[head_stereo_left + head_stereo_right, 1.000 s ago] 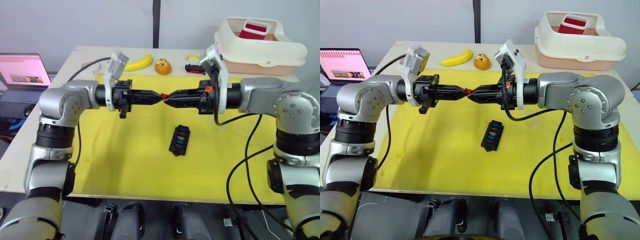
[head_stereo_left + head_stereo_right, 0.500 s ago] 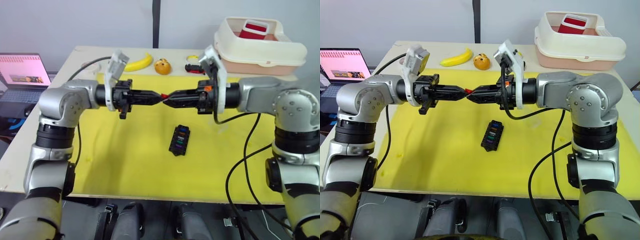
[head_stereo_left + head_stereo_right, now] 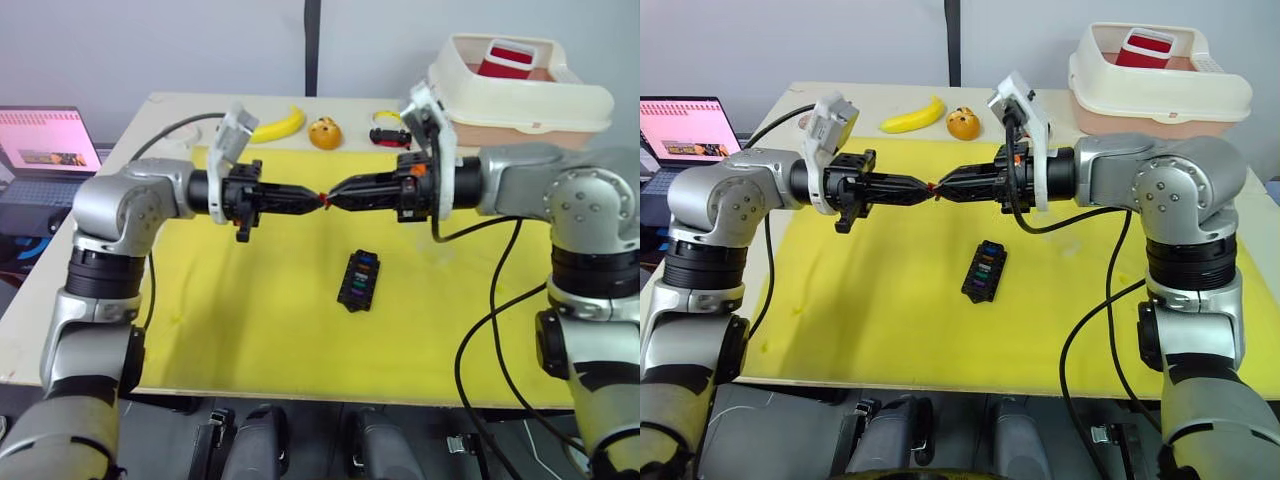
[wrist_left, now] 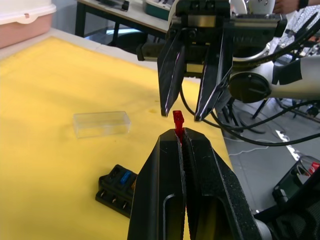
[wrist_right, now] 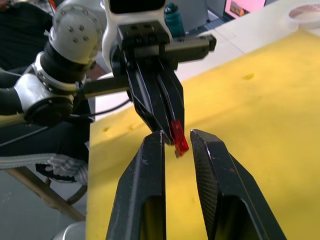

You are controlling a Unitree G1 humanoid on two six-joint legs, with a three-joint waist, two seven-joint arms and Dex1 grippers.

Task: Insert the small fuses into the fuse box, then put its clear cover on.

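Red, the small fuse [image 4: 178, 120] is pinched at the tip of the left gripper [image 3: 316, 199], just above frame centre. The right gripper [image 5: 177, 135] has stayed in place since a second ago, its fingers spread on either side of the fuse. Below, the fuse box [image 3: 359, 281] stays put on the yellow mat [image 3: 250, 310]; the clear cover [image 4: 101, 124] lies nearby.

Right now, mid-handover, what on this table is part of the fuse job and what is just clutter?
Job:
red fuse, shut in the left gripper
right gripper, open around it
fuse box
clear cover

Clutter:
banana
orange toy
toy car
cream bin
laptop
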